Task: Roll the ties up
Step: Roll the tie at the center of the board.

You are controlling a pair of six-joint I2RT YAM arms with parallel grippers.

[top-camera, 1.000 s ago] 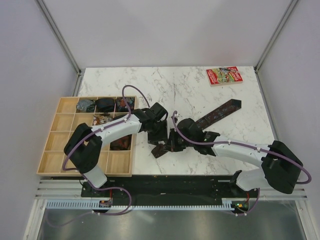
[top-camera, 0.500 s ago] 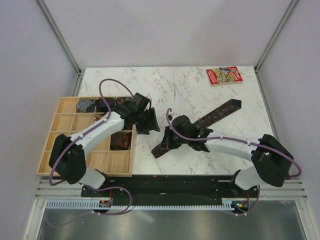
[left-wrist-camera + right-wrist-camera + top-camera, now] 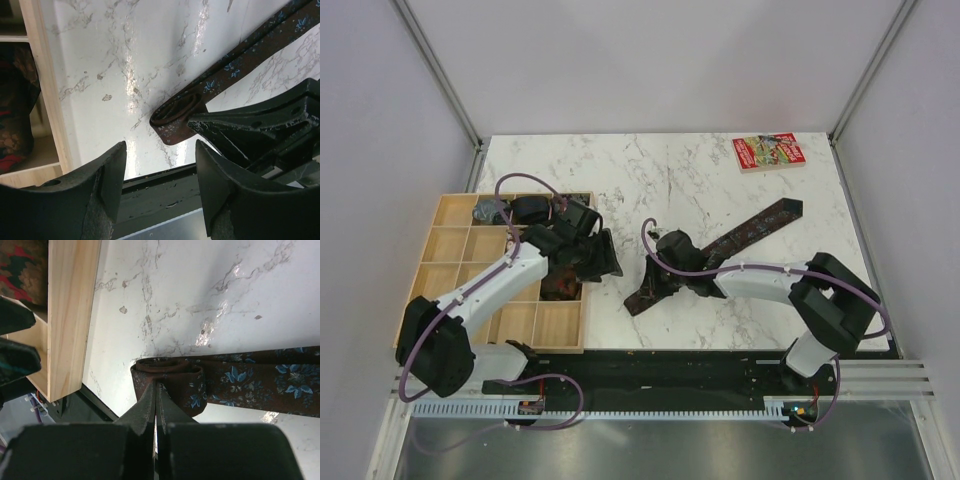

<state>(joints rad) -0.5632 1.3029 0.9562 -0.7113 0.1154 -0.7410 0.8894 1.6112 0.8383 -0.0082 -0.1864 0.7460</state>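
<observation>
A dark brown patterned tie (image 3: 755, 226) lies diagonally on the marble table, its near end wound into a small flat roll (image 3: 642, 294). My right gripper (image 3: 658, 278) is shut, with its fingertips pinching the edge of that roll (image 3: 167, 369); the loose strip (image 3: 260, 377) runs off to the right. My left gripper (image 3: 608, 254) is open and empty, hovering by the tray's right edge, left of the roll (image 3: 172, 112). Rolled ties (image 3: 531, 208) sit in the tray's back compartments, and another (image 3: 560, 285) lies under the left arm.
A wooden compartment tray (image 3: 430, 300) stands on the left; its right wall (image 3: 70, 315) is close to the roll. A red printed booklet (image 3: 768, 151) lies at the back right. The table's front edge (image 3: 165, 172) is just below the roll.
My left gripper has let go and drawn back left from the roll to the tray's edge. My right gripper has stayed on the roll while its arm swung in.
</observation>
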